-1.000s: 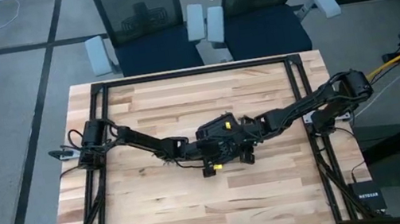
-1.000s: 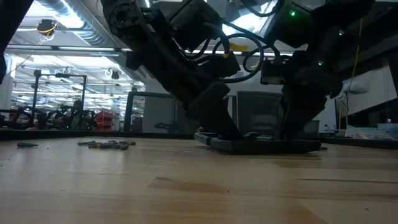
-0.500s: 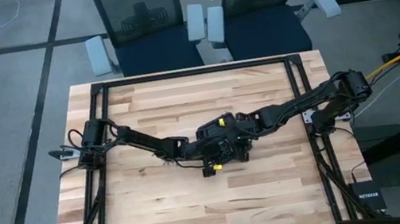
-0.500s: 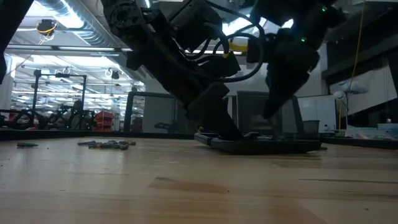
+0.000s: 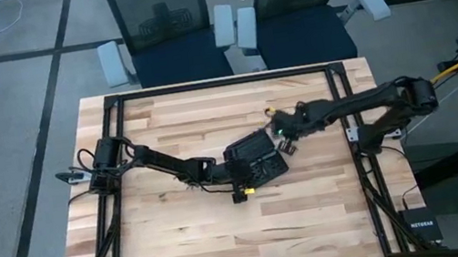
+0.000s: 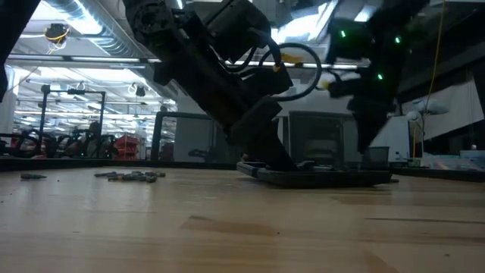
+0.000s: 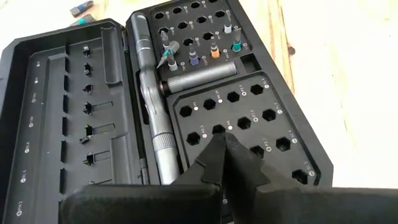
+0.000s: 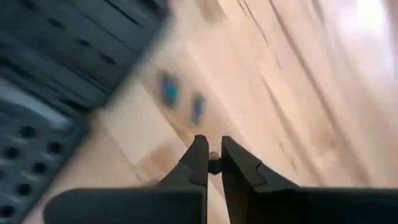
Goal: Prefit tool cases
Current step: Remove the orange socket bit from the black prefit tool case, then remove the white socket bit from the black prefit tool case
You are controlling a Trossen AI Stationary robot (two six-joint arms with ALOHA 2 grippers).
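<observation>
Black tool case [image 5: 256,158] lies open mid-table under my shut, empty left gripper [image 7: 224,144], while my right gripper [image 8: 210,163], nearly shut on something tiny, hangs just past its far right corner.

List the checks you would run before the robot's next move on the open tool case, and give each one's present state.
1. Tool case lies open and flat on the table: ok.
2. Left gripper jaws shut, tip on the slot grid: ok.
3. Right gripper jaws pinch a small dark piece: ok.
4. Which piece that is: cannot tell.
5. All slots filled: not ok, many are empty.
</observation>
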